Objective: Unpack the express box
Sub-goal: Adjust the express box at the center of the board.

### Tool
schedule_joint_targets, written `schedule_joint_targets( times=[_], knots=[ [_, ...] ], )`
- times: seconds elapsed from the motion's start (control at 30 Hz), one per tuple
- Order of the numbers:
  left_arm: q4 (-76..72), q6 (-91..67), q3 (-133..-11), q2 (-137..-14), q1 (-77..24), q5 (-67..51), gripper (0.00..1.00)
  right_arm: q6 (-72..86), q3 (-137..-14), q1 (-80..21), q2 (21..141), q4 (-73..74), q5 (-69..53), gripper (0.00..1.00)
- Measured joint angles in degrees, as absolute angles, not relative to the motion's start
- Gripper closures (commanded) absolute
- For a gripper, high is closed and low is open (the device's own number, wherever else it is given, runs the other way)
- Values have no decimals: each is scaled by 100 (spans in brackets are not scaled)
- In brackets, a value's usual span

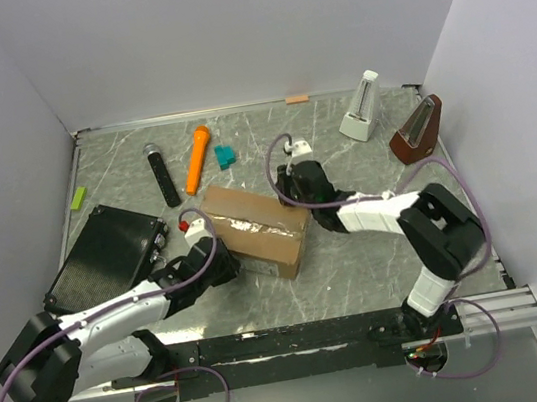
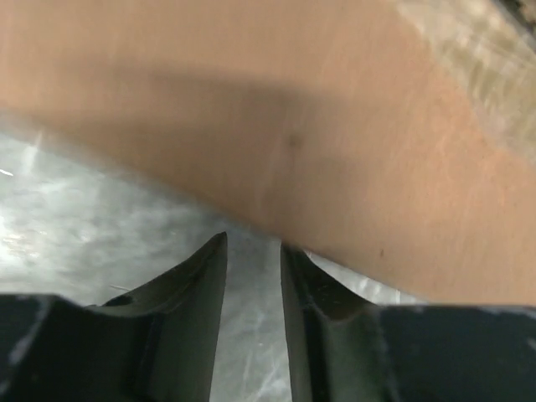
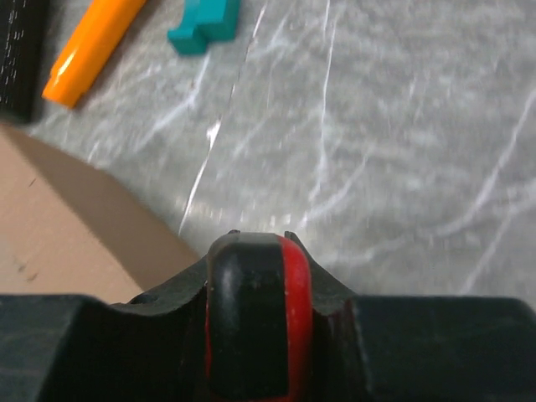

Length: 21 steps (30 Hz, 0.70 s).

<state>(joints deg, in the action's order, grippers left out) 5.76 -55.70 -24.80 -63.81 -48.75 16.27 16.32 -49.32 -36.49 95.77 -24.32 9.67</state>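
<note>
The express box (image 1: pixel 257 228), a brown carton with a clear tape strip along its top seam, lies shut in the middle of the table. My left gripper (image 1: pixel 224 265) is low at its near left side. In the left wrist view the box wall (image 2: pixel 335 142) fills the frame just ahead of the left gripper (image 2: pixel 253 241), whose jaws stand a little apart with only table between them. My right gripper (image 1: pixel 293 190) hovers at the box's far right corner. It is shut (image 3: pixel 260 234) on a black and red tool handle (image 3: pixel 255 318), and the box edge (image 3: pixel 50 226) shows to its left.
A flat black ribbed case (image 1: pixel 105 254) lies left of the box. Behind it are a black stick (image 1: pixel 159 170), an orange microphone (image 1: pixel 197 158), a teal block (image 1: pixel 225 156) and a green piece (image 1: pixel 78 197). A white metronome (image 1: pixel 362 106) and a brown one (image 1: pixel 417 130) stand back right.
</note>
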Motion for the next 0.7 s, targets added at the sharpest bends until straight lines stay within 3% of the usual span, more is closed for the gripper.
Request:
schedule_joint_targets(
  times=[0.23, 0.7],
  knots=[
    [987, -4978, -3076, -6884, -4705, 2023, 53, 1660, -4027, -4139, 8381, -1916, 1605, 100],
    [1238, -3774, -4648, -8545, -4178, 1767, 49, 1787, -3636, -4615, 7035, -464, 2565, 100]
  ],
)
